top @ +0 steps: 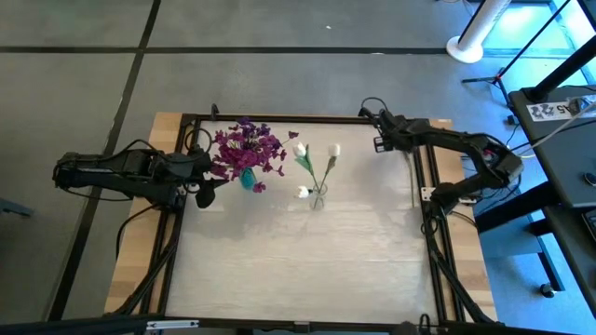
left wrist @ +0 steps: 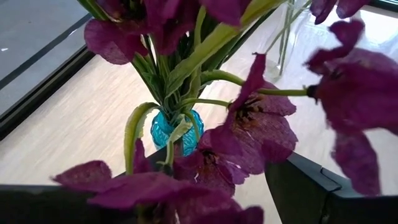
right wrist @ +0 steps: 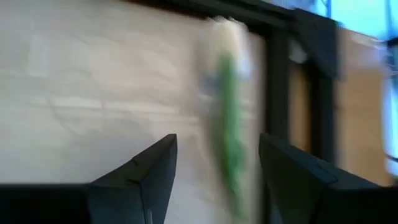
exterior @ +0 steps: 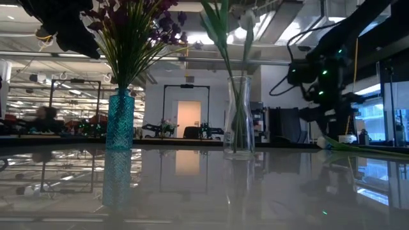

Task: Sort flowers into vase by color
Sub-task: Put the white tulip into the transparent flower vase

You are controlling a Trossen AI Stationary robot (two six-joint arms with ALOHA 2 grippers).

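Purple flowers (top: 247, 149) stand in a teal vase (exterior: 120, 121) at the table's far left. White flowers (top: 317, 158) stand in a clear glass vase (exterior: 238, 115) to its right. My left gripper (top: 207, 181) is open beside the teal vase, and purple blossoms (left wrist: 249, 130) hang between and in front of its fingers. My right gripper (top: 380, 130) is open near the far right corner. In the right wrist view it (right wrist: 217, 140) looks down on a blurred white flower (right wrist: 227, 112) lying on the table by the frame. That flower's green stem (exterior: 367, 148) rests on the tabletop. My left gripper stands among the purple blossoms (left wrist: 205, 168); I cannot tell whether its fingers touch them. My right gripper touches nothing.
A black metal frame (top: 279, 118) runs round the pale tabletop, with wooden strips outside it. Its right rail (right wrist: 277, 93) lies close beside the white flower on the table. The near half of the table (top: 298, 270) holds nothing.
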